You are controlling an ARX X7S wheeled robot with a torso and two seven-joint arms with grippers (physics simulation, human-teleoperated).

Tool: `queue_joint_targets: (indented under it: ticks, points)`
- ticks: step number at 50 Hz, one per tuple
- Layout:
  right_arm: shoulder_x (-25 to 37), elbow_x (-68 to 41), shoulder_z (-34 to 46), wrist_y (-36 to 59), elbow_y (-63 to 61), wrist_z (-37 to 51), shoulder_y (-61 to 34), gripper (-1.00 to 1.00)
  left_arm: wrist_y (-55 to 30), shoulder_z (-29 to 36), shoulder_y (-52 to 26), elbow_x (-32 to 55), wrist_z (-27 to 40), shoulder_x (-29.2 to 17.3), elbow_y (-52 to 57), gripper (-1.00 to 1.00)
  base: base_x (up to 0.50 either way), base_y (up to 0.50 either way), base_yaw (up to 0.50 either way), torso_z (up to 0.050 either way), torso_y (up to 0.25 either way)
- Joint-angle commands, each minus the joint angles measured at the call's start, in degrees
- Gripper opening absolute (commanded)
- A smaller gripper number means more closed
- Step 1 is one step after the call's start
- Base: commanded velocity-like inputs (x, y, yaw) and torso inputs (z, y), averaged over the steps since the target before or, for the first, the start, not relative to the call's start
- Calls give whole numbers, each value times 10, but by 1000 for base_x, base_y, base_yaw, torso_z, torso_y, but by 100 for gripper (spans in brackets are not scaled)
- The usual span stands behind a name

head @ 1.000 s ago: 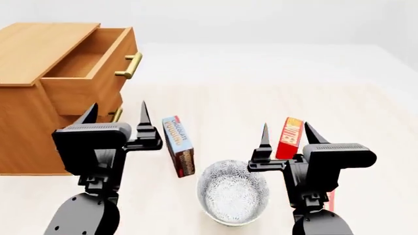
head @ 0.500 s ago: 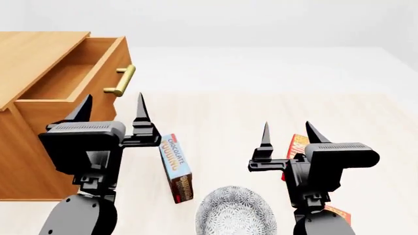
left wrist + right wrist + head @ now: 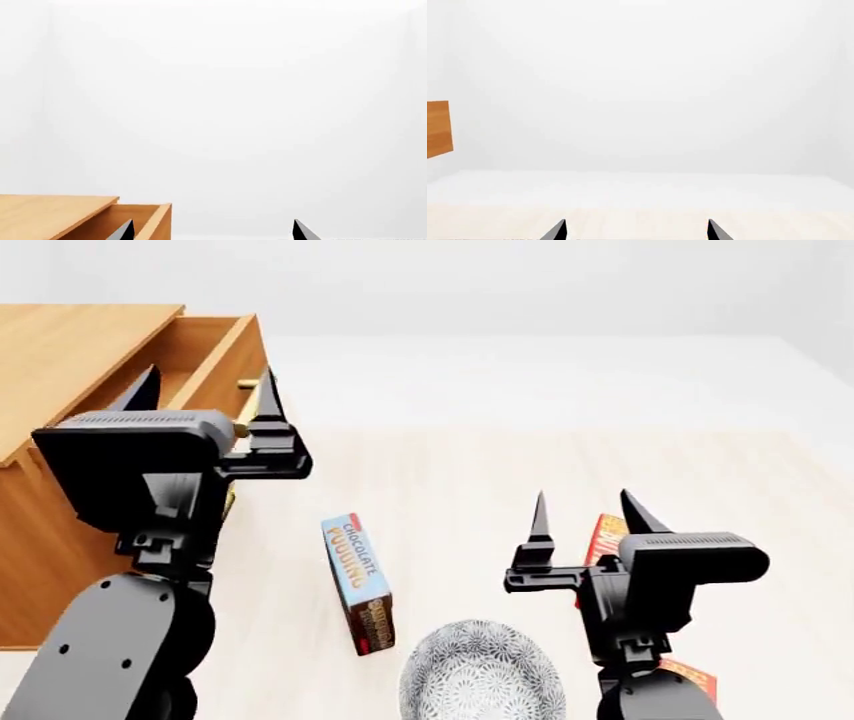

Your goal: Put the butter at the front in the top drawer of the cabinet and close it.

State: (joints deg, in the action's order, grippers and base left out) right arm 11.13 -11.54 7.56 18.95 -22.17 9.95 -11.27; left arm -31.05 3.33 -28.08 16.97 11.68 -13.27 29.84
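The light-brown cabinet (image 3: 54, 330) fills the head view's left side, and its top drawer (image 3: 200, 345) is pulled out. My left gripper (image 3: 203, 390) is held high in front of that drawer, open and empty, and hides most of the brass handle. A red butter carton (image 3: 609, 533) stands upright just behind my right gripper (image 3: 583, 512), which is open and holds nothing. Part of a second red butter carton (image 3: 689, 676) shows nearer me, beside the right arm. The left wrist view shows the cabinet (image 3: 53, 215) and the top drawer (image 3: 152, 222) beyond the left gripper (image 3: 213, 232).
A blue chocolate pudding box (image 3: 358, 580) stands between the arms. A patterned glass bowl (image 3: 481, 680) sits close in front of me. Pale floor stretches beyond. In the right wrist view there are only the right gripper (image 3: 636, 231), floor and a corner of the cabinet (image 3: 439, 127).
My left arm has risen and now stands in front of the open drawer's front. The right arm has stayed put. The head view earlier moved closer.
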Motion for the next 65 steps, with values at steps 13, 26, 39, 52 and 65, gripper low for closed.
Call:
queue_joint_targets:
  ticks: [13,26,39,52,65]
  points:
    - [6,-6,8,-2,7,6,-4,100,-195,7,-223,22,1,-50,-85,100,0,0,0,0,0]
    - [11,-11,6,-5,4,8,1,100,-302,-6,-335,60,-22,-66,-156,100,0,0,0,0,0]
    - [15,-14,8,-3,2,13,3,100,-406,-10,-423,96,-50,-77,-234,100,0,0,0,0,0]
    - [16,-16,12,-4,5,18,0,100,-498,-7,-482,119,-65,-80,-318,100,0,0,0,0,0]
    - [15,-17,17,-5,16,22,-10,100,-543,7,-523,128,-77,-86,-385,100,0,0,0,0,0]
